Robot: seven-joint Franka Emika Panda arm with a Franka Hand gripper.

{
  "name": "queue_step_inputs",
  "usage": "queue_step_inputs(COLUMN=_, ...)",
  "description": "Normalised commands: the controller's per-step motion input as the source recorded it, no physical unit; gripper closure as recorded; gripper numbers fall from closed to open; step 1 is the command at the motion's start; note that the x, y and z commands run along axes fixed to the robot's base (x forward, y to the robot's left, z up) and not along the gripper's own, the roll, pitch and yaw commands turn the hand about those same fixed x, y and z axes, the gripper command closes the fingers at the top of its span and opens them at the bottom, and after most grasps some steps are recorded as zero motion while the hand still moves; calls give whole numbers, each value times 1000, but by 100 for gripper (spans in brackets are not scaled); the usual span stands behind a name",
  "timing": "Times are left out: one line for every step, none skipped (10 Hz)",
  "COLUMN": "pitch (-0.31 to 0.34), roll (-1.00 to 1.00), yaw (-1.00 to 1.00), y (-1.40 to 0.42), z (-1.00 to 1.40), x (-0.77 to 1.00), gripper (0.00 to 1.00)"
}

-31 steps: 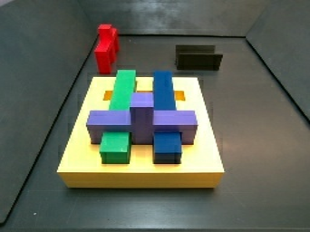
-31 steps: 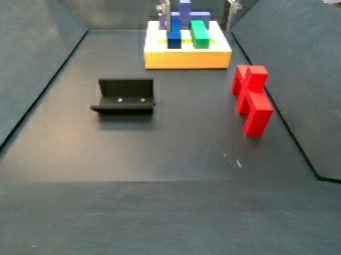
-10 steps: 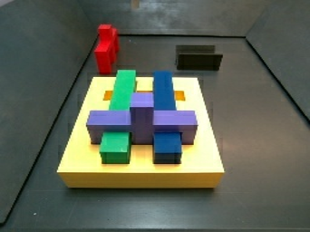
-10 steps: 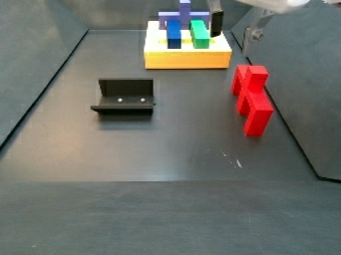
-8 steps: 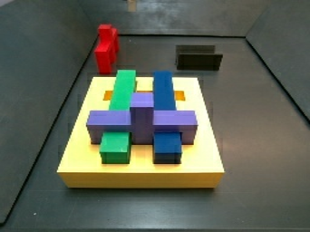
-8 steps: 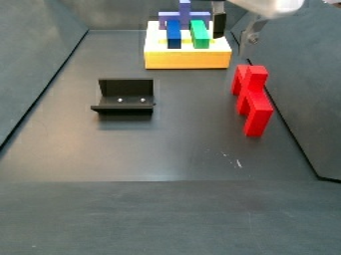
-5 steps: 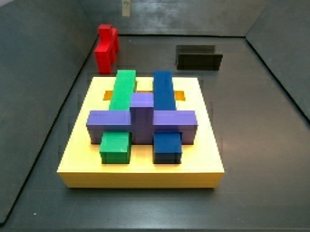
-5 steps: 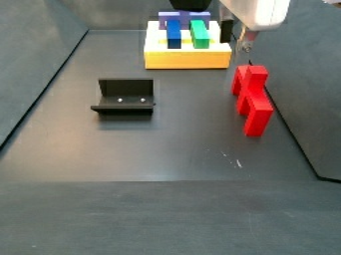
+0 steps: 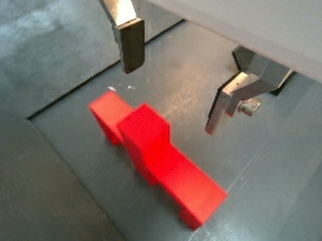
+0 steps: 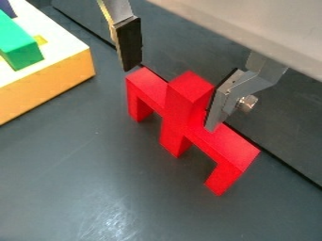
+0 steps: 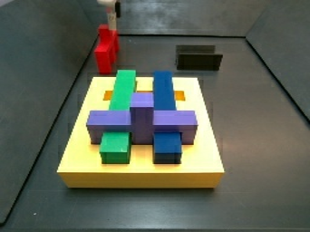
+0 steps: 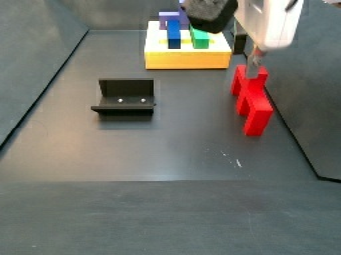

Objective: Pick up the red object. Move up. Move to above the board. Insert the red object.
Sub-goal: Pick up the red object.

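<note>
The red object (image 12: 253, 100) lies on the dark floor by the side wall, its upright post (image 10: 186, 92) pointing up; it also shows as the red object (image 11: 107, 50) behind the board. My gripper (image 10: 176, 73) hangs open just above it, one finger (image 10: 128, 42) on each side of the post, nothing held. In a wrist view the gripper (image 9: 176, 75) stands over bare floor beside the red object (image 9: 151, 155). In both side views the gripper (image 12: 249, 55) (image 11: 109, 14) sits right over the piece. The yellow board (image 11: 140, 172) carries purple, green and blue blocks.
The dark fixture (image 12: 127, 97) stands on the floor, apart from the red piece, and shows as the fixture (image 11: 198, 59) at the back. A corner of the board (image 10: 38, 71) lies close to the gripper. Grey walls enclose the floor.
The gripper has come down from the upper edge of the side views to just over the red object. The red object, board and fixture have not moved.
</note>
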Motion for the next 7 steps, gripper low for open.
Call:
queue_step_inputs(pitch=0, roll=116, yaw=-91, y=0, z=-283, x=-277, gripper=0)
queue_step_inputs(pitch=0, roll=123, yaw=-103, y=0, z=-237, x=-280, gripper=0)
queue_step_inputs(pitch=0, roll=100, yaw=-160, y=0, z=-163, x=-289, gripper=0)
queue_step_inputs(pitch=0, roll=61, yaw=-211, y=0, z=-86, x=-286, gripper=0)
queue_step_inputs(pitch=0, roll=0, yaw=-177, y=0, z=-77, x=-220, gripper=0)
queue_step_inputs(pitch=-6, roll=0, yaw=-126, y=0, z=-109, x=-189, gripper=0)
queue_step_inputs(pitch=0, roll=0, yaw=-114, y=0, z=-111, x=-91, gripper=0)
